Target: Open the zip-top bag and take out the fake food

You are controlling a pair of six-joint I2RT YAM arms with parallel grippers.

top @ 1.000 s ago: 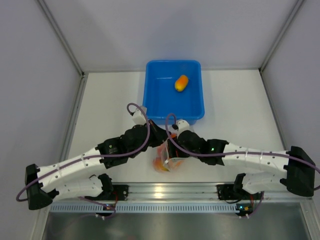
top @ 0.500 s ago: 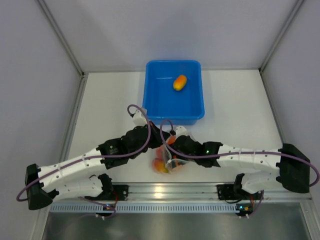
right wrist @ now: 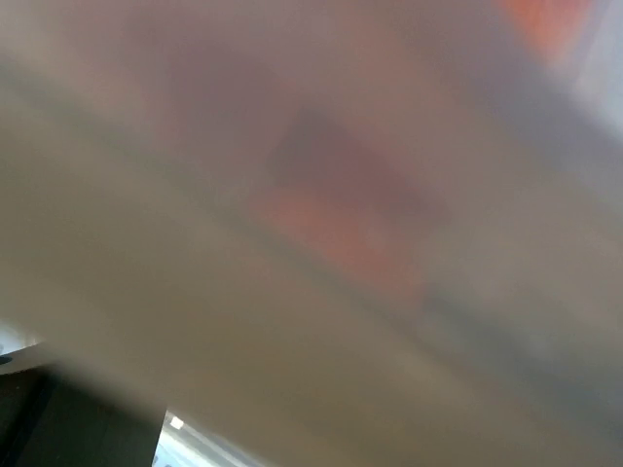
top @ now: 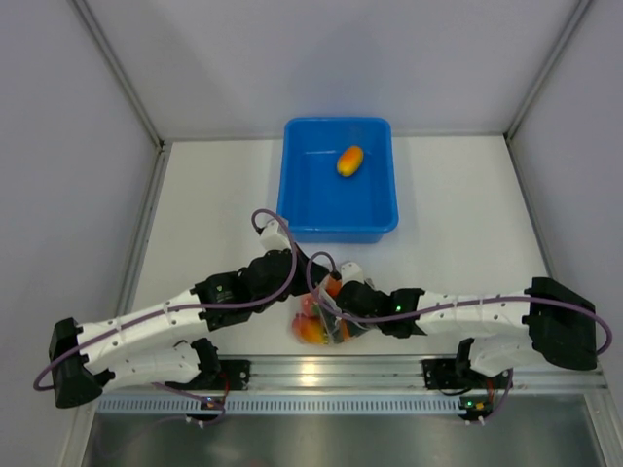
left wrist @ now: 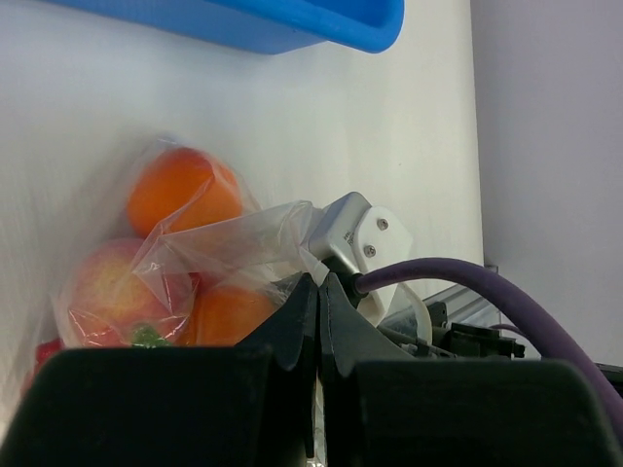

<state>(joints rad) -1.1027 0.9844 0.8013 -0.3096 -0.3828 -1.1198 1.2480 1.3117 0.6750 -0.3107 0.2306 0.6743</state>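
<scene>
The zip-top bag (top: pixel 316 326) lies near the table's front edge between the two arms. It holds several pieces of fake food: in the left wrist view an orange fruit (left wrist: pixel 180 190), a pink-red one (left wrist: pixel 109 292) and another orange one (left wrist: pixel 229 313) show through the plastic (left wrist: pixel 219 238). My left gripper (top: pixel 313 277) (left wrist: pixel 319 284) is shut on the bag's upper edge. My right gripper (top: pixel 329 305) is pushed against or into the bag; its wrist view is a blur of plastic and orange-red colour (right wrist: pixel 331 214), so its jaws are hidden. One yellow-orange fruit (top: pixel 350 161) lies in the blue tub (top: pixel 302 209).
The blue tub stands just behind the bag, and its rim shows in the left wrist view (left wrist: pixel 292 24). The aluminium rail (top: pixel 321 375) runs along the front edge close below the bag. Grey walls stand on the left, right and back.
My right gripper has moved toward the front, pressing into the bag. The bag has shifted slightly toward the front edge. The left gripper has kept its hold.
</scene>
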